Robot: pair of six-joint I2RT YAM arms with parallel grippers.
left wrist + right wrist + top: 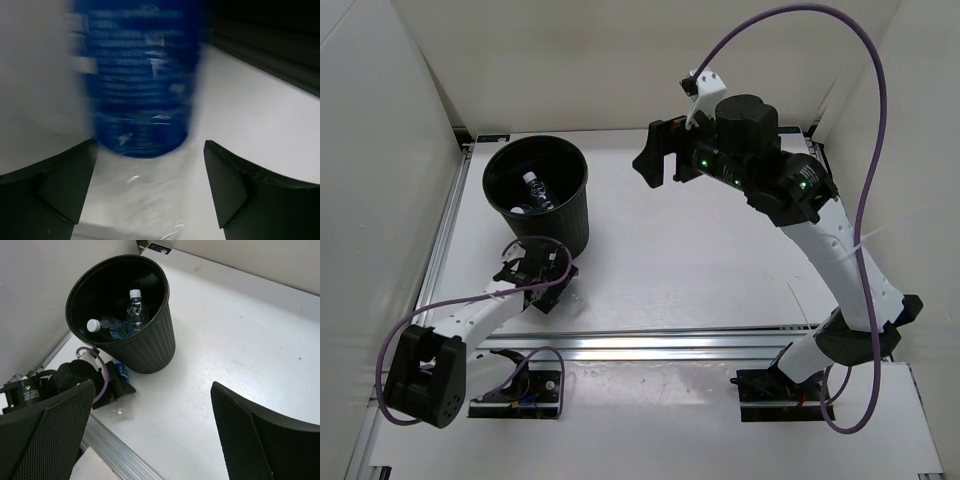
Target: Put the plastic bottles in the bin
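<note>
left gripper, jaws wide, holding nothing: blue-labelled clear bottle lies on table straight ahead, near end between the fingertips, long axis running away from wrist, just beside black bin; right gripper open, well apart.

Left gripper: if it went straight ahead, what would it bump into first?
Probably the blue-labelled bottle, lying just ahead of the open left gripper. The black bin stands beyond it, but the blur makes depth unsure.
</note>
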